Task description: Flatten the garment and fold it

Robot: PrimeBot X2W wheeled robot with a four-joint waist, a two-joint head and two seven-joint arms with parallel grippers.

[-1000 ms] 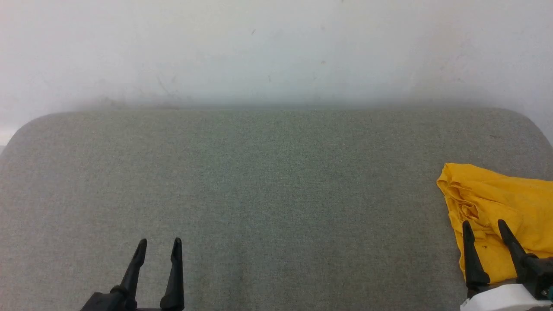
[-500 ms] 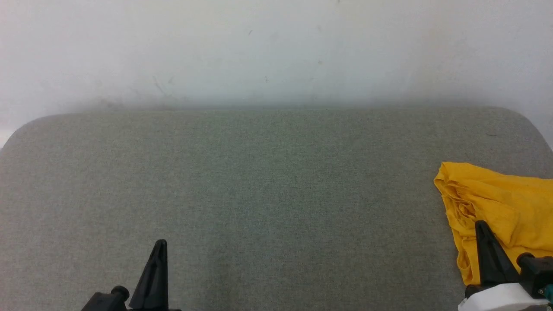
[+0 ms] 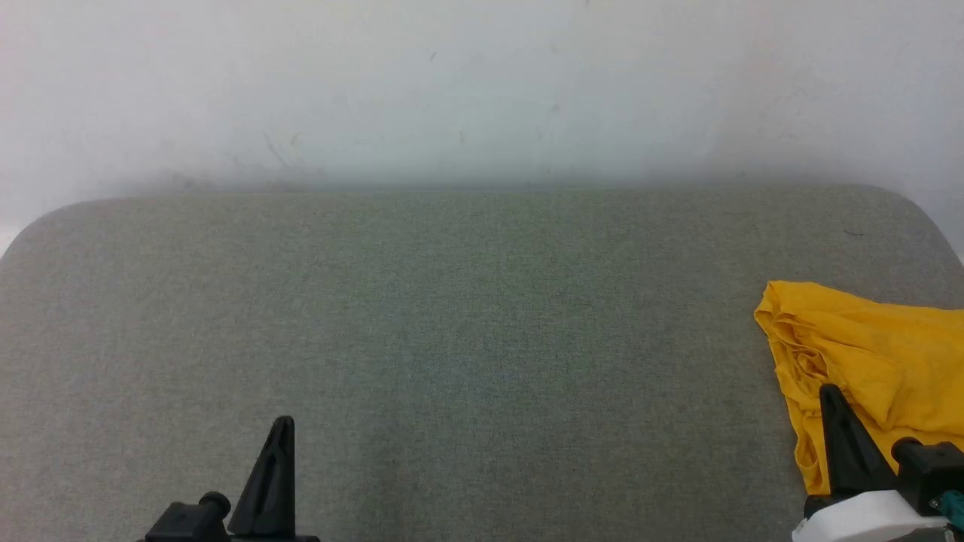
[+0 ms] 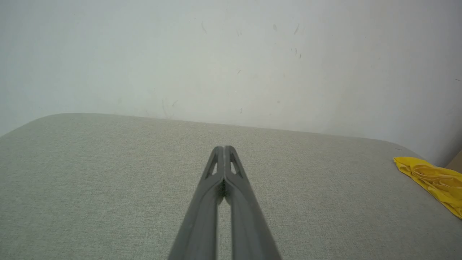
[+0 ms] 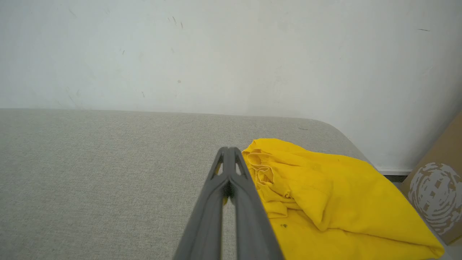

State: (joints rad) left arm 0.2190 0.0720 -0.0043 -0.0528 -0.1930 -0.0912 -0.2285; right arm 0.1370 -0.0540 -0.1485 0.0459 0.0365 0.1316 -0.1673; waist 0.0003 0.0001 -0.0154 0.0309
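Observation:
The garment (image 3: pixel 874 354) is a bright yellow shirt lying crumpled at the right end of the grey fabric table (image 3: pixel 467 316); the right wrist view gives it (image 5: pixel 325 195) close up, and it (image 4: pixel 433 177) sits at the far right of the left wrist view. My right gripper (image 3: pixel 828 391) is shut, its tips hovering over the garment's left edge, with no cloth between its fingers (image 5: pixel 228 151). Low on the left, my left gripper (image 3: pixel 282 423) is shut too, above bare table, fingertips (image 4: pixel 224 148) pressed together.
A pale wall (image 3: pixel 482 90) runs right behind the table's far edge. A brown cardboard box (image 5: pixel 436 187) with a white print stands beyond the table's right end. The table has rounded far corners.
Both grippers went from open to shut, closing on nothing. The arms and the garment have hardly shifted.

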